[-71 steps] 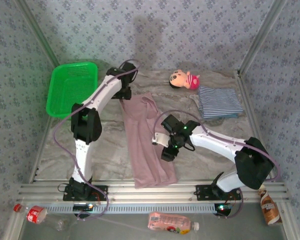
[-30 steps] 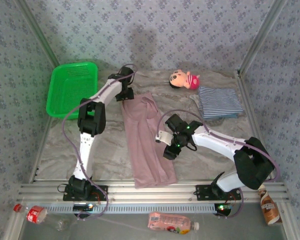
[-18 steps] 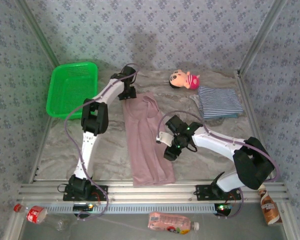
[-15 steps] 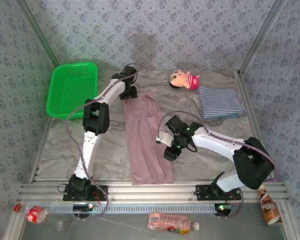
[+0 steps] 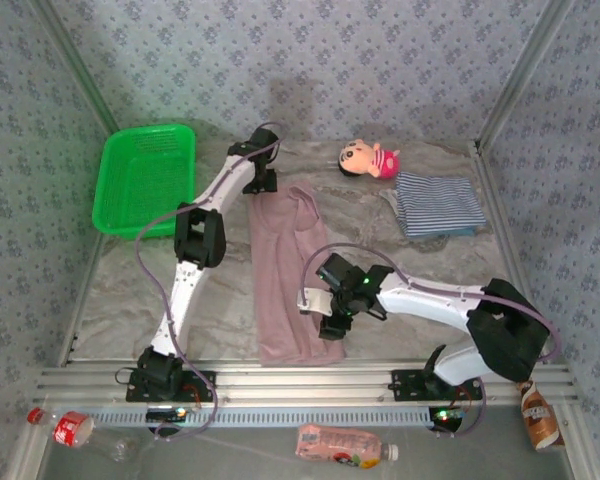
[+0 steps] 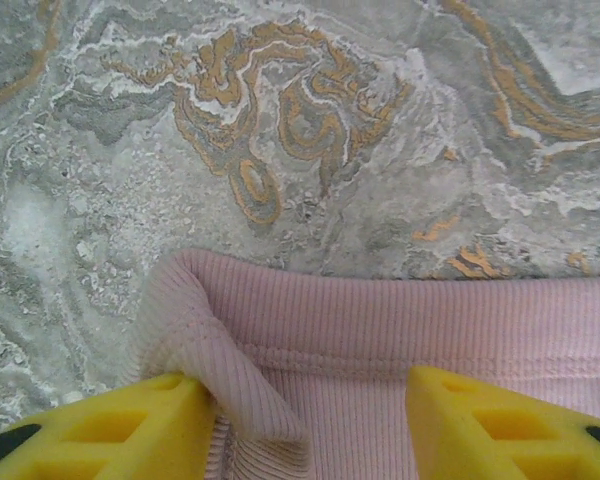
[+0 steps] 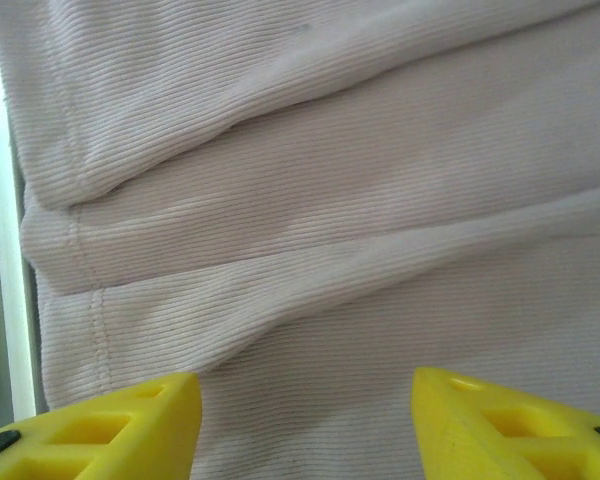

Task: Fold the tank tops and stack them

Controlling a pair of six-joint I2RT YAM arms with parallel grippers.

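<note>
**Mauve tank top lies as a long strip, with an open end effector at each end**

The mauve-pink tank top (image 5: pixel 285 270) lies in the middle of the tabletop (image 5: pixel 120 290), running from far to near, and the folded striped tank top (image 5: pixel 438 203) rests far right, well apart from it. The left end effector (image 6: pixel 310 428) is at the far hem with its fingers apart and a rolled edge of cloth against one finger. The right end effector (image 7: pixel 305 425) hovers over the near right part, also with its fingers apart and holding nothing. I think the risk is a bad pinch: if the left one closes only on that rolled edge, or the right one takes just the upper layer, the strip may open or turn crooked when lifted. The surface is grey marbled with orange veins. Blue patterned walls stand around it, and a green basket (image 5: pixel 145 178) sits far left.
</note>
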